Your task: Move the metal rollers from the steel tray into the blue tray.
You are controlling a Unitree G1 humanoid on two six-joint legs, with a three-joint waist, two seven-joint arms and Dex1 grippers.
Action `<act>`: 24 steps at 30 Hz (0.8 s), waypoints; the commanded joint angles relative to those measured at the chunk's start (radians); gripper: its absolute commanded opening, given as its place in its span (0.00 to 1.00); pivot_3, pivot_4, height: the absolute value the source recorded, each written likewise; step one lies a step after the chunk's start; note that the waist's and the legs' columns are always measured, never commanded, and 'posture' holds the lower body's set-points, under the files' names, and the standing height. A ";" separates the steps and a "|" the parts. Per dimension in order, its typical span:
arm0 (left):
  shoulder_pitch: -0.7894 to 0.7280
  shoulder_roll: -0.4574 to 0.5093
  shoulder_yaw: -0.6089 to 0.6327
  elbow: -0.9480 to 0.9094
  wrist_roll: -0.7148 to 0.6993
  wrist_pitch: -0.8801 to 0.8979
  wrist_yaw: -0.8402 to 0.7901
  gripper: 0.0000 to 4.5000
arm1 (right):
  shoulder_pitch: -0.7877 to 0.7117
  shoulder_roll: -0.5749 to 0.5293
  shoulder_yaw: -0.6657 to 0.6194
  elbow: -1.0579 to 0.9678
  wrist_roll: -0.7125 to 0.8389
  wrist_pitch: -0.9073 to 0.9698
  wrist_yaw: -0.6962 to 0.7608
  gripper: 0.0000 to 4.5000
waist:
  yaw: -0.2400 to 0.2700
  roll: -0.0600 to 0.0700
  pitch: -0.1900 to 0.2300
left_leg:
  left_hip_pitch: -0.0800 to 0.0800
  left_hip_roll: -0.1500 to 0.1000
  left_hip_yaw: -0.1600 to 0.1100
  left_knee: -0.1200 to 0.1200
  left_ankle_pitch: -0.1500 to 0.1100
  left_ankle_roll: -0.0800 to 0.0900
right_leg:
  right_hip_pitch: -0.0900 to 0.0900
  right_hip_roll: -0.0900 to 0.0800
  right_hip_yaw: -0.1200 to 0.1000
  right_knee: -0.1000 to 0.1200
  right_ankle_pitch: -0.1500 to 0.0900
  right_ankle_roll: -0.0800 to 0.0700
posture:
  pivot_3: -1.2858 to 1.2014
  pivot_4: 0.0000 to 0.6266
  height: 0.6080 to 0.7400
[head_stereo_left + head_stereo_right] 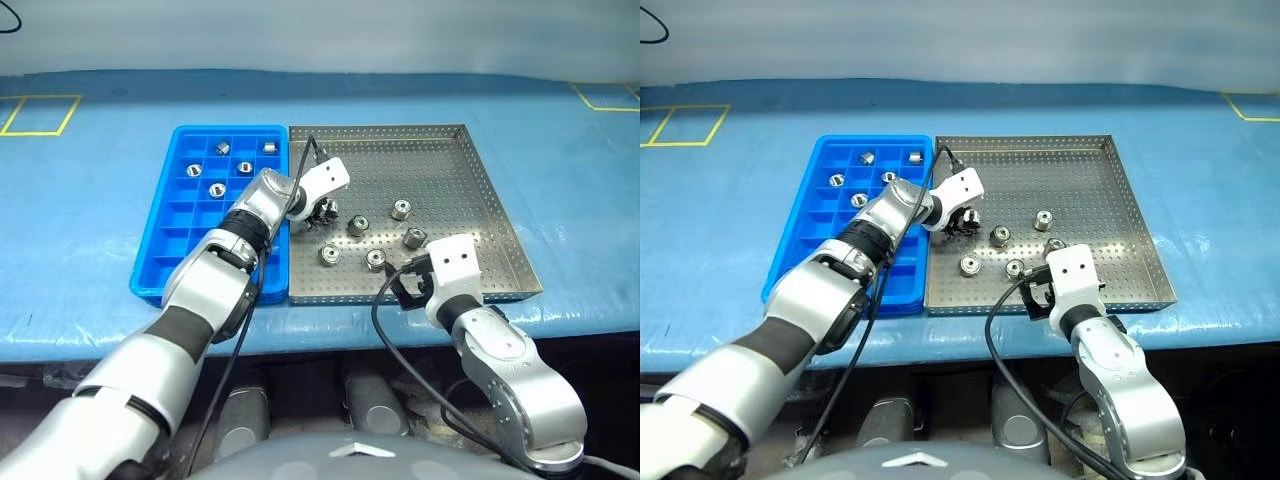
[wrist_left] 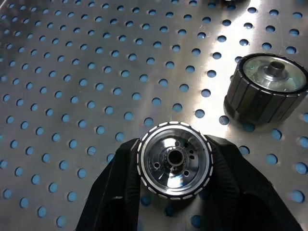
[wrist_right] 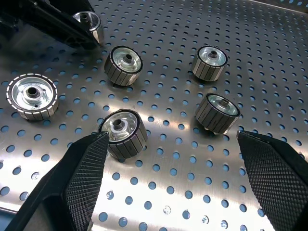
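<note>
Several metal rollers (image 1: 401,211) lie loose on the steel tray (image 1: 430,160). My left gripper (image 1: 322,212) reaches into the tray's left part and is shut on one roller (image 2: 175,161), which it holds tilted just over the perforated floor. Another roller (image 2: 267,86) stands close beside it. The blue tray (image 1: 230,128) adjoins the steel tray on the left, with several rollers (image 1: 245,168) in its far compartments. My right gripper (image 3: 172,136) hovers open over the steel tray's near edge, with a roller (image 3: 123,131) just ahead of one of its fingers (image 3: 82,183).
Both trays sit on a blue table cover (image 1: 80,230), whose front edge runs just below them. Yellow tape squares (image 1: 40,115) mark the cover at the far left and far right. A black cable (image 1: 245,310) hangs along my left arm.
</note>
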 commanded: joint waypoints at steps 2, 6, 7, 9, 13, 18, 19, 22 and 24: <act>0.025 0.049 0.089 -0.140 -0.066 0.025 0.024 0.38 | -0.021 -0.001 0.003 -0.019 0.003 -0.019 0.012 1.00 | 0.000 0.000 0.000 | 0.000 0.000 0.000 -0.001 0.000 0.000 | -0.001 0.000 0.000 0.000 0.001 0.002 | 0.44 0.24 1.00; 0.119 0.084 0.161 -0.382 -0.131 0.105 0.042 0.38 | -0.032 -0.004 0.006 -0.017 0.003 -0.012 0.023 1.00 | 0.008 0.000 0.000 | 0.000 0.000 -0.001 -0.003 0.000 0.000 | -0.001 0.000 0.000 0.000 0.001 0.002 | 0.45 0.24 1.00; 0.165 0.098 0.183 -0.491 -0.151 0.143 0.050 0.38 | -0.036 -0.006 0.008 -0.015 0.004 -0.011 0.026 1.00 | 0.009 0.000 0.000 | 0.000 0.000 -0.001 -0.003 0.000 0.000 | -0.001 0.000 0.000 0.000 0.001 0.002 | 0.45 0.24 1.00; 0.264 0.128 0.222 -0.716 -0.187 0.221 0.068 0.38 | -0.045 -0.009 0.013 -0.010 0.006 -0.006 0.033 1.00 | 0.009 0.001 0.000 | 0.000 0.000 -0.001 -0.003 0.000 0.000 | -0.001 0.000 0.000 0.000 0.001 0.002 | 0.46 0.24 1.00; 0.426 0.159 0.316 -1.055 -0.231 0.315 0.172 0.38 | -0.070 -0.019 0.029 0.005 0.009 0.000 0.051 1.00 | 0.022 0.001 0.000 | 0.000 0.001 -0.001 -0.003 0.000 0.000 | -0.001 0.001 0.000 0.001 0.001 0.001 | 0.48 0.24 1.00; 0.584 0.175 0.411 -1.278 -0.217 0.359 0.340 0.38 | -0.117 -0.026 0.064 0.044 0.017 0.001 0.080 1.00 | 0.054 0.001 0.000 | 0.004 0.001 0.000 -0.001 0.000 0.000 | 0.003 0.001 0.000 0.001 0.001 0.001 | 0.51 0.24 1.00; 0.612 0.178 0.422 -1.307 -0.216 0.369 0.363 0.38 | -0.127 -0.030 0.073 0.053 0.018 0.001 0.087 1.00 | 0.061 0.001 0.000 | 0.004 0.001 0.000 -0.001 0.000 0.000 | 0.003 0.001 0.000 0.001 0.000 0.000 | 0.51 0.24 1.00; 0.684 0.185 0.441 -1.378 -0.206 0.397 0.424 0.38 | -0.158 -0.039 0.093 0.076 0.022 -0.001 0.105 1.00 | 0.084 0.000 0.000 | 0.005 0.001 0.000 -0.001 0.000 0.000 | 0.004 0.001 0.000 0.001 0.000 -0.001 | 0.53 0.24 1.00; 0.725 0.186 0.453 -1.412 -0.203 0.412 0.461 0.38 | -0.174 -0.042 0.103 0.088 0.025 -0.002 0.115 1.00 | 0.102 0.000 0.000 | 0.004 0.000 -0.001 -0.001 0.000 0.000 | 0.004 0.001 0.000 0.001 0.000 -0.001 | 0.53 0.24 1.00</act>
